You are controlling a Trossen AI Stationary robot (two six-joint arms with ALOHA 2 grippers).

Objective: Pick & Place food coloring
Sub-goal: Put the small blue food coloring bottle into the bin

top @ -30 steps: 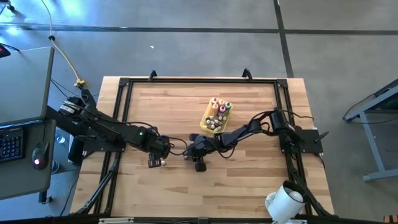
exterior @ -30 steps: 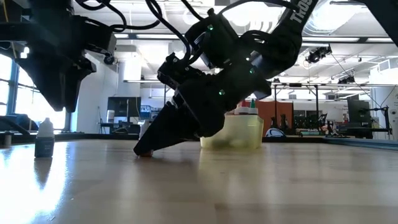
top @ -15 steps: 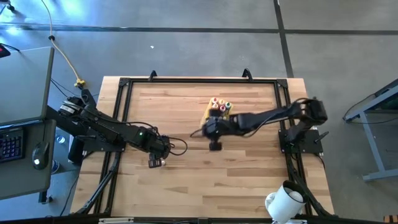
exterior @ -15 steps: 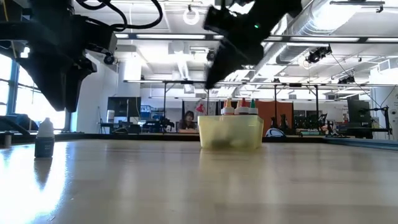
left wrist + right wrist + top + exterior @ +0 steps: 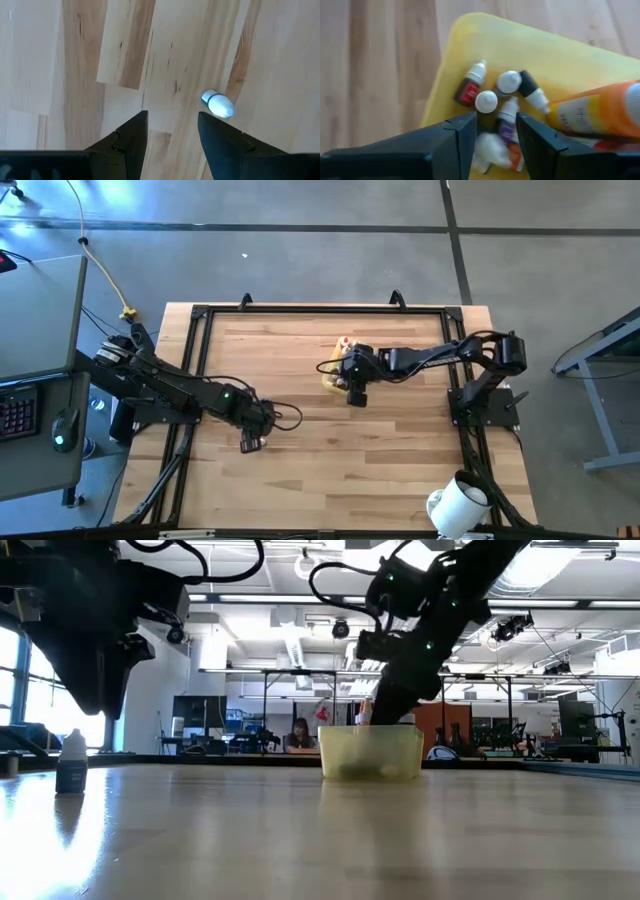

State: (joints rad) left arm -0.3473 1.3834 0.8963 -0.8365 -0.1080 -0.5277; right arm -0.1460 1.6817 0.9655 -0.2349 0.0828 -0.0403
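The yellow tray [image 5: 332,376] lies just beyond the table's middle and holds several food coloring bottles [image 5: 486,101] with whitish caps, plus taller ones [image 5: 346,345]. My right gripper [image 5: 496,120] hangs over the tray's near end, pointing down, also seen in the low view [image 5: 378,718], with a whitish bottle with an orange end [image 5: 490,146] between its fingers. My left gripper [image 5: 170,127] is open over bare wood at the left [image 5: 252,438]. One white-capped bottle [image 5: 217,103] stands upright on its base beside it, and shows in the low view too [image 5: 70,762]. My right gripper has the small whitish bottle's body [image 5: 488,144] between its two fingers, which come from above and point down into the tray. The fingers hide the sides of the bottle, so which part they meet cannot be told. The bottle is clear of the table.
A large orange tube [image 5: 600,115] lies in the tray beside the small bottles. A dark metal frame [image 5: 200,315] runs around the table's edges. A white object [image 5: 455,505] sits at the near right corner. Bare wood lies between the two arms.
My right gripper has risen from the table's middle, where its tips were down on the wood, and has gone toward the far edge and a little right to the yellow tray, where it now points down over the tray's near end.
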